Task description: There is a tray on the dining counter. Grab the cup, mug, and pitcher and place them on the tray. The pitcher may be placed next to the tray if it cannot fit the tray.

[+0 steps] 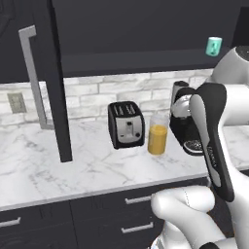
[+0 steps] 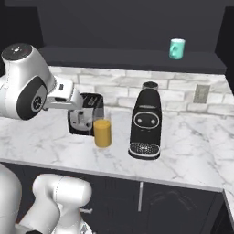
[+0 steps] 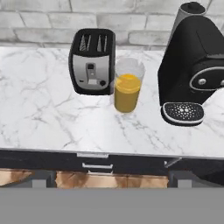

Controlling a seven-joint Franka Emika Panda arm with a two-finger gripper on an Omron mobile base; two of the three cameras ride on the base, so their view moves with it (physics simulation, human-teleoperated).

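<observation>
Pitcher point(image 3: 127, 89) on worktop point(image 3: 48, 109), between toaster point(image 3: 92, 61) left, coffee machine point(image 3: 192, 65) right; mug point(image 2: 176, 48) on shelf above.

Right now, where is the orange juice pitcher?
The pitcher stands on the marble worktop in front of the brick wall, between the toaster on its left and the black coffee machine on its right.

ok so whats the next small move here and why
Probably bring the hand forward and down toward the pitcher, open jaws lined up on it. It stands upright on the worktop, in the gap between the toaster and the coffee machine, and sits almost centred in the hand view. The mug is up on a dark ledge, farther away.
</observation>
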